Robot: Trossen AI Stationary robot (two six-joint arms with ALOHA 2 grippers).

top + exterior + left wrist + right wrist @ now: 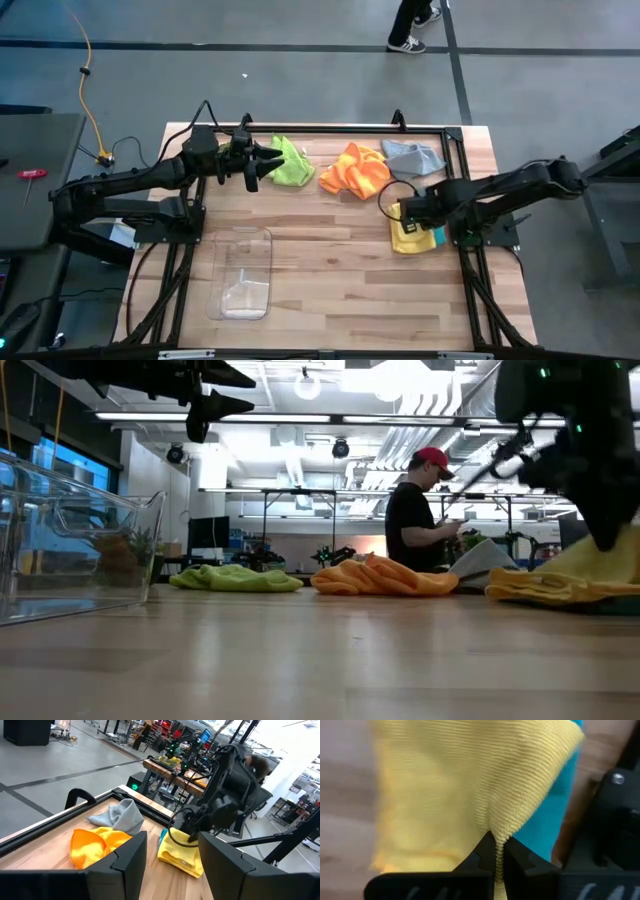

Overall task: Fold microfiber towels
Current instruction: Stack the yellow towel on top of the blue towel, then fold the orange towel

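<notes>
So we've got the right gripper (496, 851) pinched tight on a fold of the yellow towel (465, 785), with the cloth bunched right between the fingertips and the rest of it spreading out ahead of the jaws. A bit of the teal towel (560, 815) peeks out from under the yellow one, just off to the side of the fingers, so we want to lift slowly and make sure we only drag the yellow layer, not both. For a clean fold we'd say carry the pinched edge straight over the flat part and keep the cloth taut, no twisting. Our left gripper (262, 163) hangs partly open with nothing in it, right over the lime green towel (290, 162); the orange towel (354, 170) and grey towel (415, 156) sit between the two grippers
</notes>
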